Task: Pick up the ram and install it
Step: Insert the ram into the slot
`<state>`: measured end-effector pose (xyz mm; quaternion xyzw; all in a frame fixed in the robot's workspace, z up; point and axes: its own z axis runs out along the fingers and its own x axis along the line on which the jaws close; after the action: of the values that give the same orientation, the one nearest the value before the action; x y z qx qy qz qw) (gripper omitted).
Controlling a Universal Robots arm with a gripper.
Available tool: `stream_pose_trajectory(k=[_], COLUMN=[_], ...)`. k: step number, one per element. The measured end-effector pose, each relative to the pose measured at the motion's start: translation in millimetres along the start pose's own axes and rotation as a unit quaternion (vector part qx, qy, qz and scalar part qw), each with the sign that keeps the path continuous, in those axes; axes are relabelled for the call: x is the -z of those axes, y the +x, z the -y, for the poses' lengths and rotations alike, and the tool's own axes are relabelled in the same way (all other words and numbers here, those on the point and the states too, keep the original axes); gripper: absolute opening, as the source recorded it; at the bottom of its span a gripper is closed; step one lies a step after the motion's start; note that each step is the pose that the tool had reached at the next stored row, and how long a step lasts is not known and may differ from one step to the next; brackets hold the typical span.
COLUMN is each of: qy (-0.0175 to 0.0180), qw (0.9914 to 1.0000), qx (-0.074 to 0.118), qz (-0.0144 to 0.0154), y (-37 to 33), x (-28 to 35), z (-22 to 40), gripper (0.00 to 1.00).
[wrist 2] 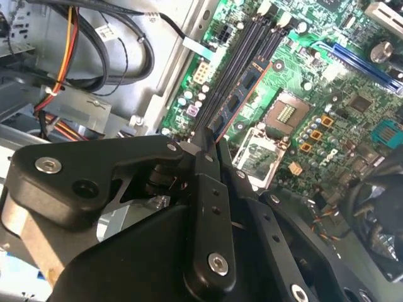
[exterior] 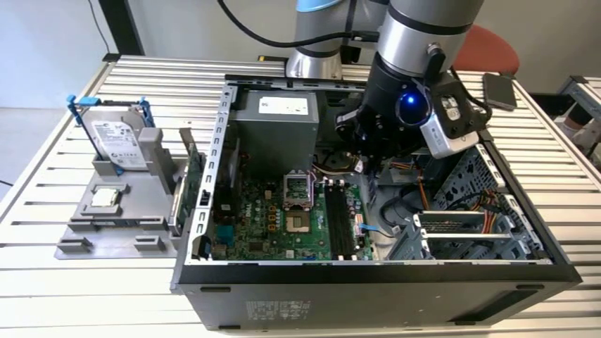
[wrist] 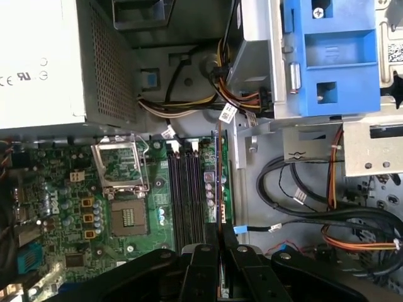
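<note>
Second wrist view puts the gripper (wrist 2: pixel 208 150) nearest, clenched near the middle of the ram (wrist 2: pixel 242 94), which runs edge-down along the black memory slots (wrist 2: pixel 249 44); contact is unclear. Seating it well likely means holding the stick parallel to one slot and pressing evenly. Farther, on the exterior view's right, loose cables (exterior: pixel 399 208) and the drive cage (exterior: pixel 460 229) crowd close; the CPU socket (exterior: pixel 298 224) side lies more open.

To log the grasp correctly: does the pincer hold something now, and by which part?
Yes: the pincer is shut on the ram, clamping its flat faces above the memory slots, near the middle of its length.
</note>
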<state>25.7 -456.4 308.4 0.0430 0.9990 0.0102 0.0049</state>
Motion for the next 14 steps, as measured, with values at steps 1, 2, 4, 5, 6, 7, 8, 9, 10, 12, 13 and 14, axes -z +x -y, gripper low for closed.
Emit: stream_pose_trajectory(k=[1,2,4,5,6,7,8,9,10,12,13,14], qy=[0.0000,0.0000,-0.0004,-0.0005,-0.0006,-0.0007,-0.0005,-0.0005,-0.0004,-0.0005,-0.0005,-0.0002], qw=[1.00000,0.99998,0.99992,0.99989,0.99987,0.99987,0.99987,0.99987,0.99987,0.99987,0.99987,0.99987], qx=[0.003,0.006,0.012,0.015,0.016,0.016,0.016,0.016,0.016,0.016,0.016,0.016], qz=[0.0000,-0.0001,-0.0003,-0.0003,-0.0003,-0.0005,-0.0009,-0.0010,-0.0010,-0.0008,-0.0008,-0.0009], y=[0.0,0.2,1.0,1.4,1.8,1.9,1.9,2.0,2.0,2.2,2.7,2.7], x=[-1.8,-3.6,-7.2,-9.0,-10.8,-12.4,-12.2,-12.3,-12.4,-29.5,-35.4,-37.0], z=[0.0,0.1,0.6,0.7,0.8,0.8,0.8,0.8,0.8,1.3,3.3,5.2], gripper=[0.00,0.00,0.00,0.00,0.00,0.00,0.00,0.00,0.00,0.00,0.00,0.00])
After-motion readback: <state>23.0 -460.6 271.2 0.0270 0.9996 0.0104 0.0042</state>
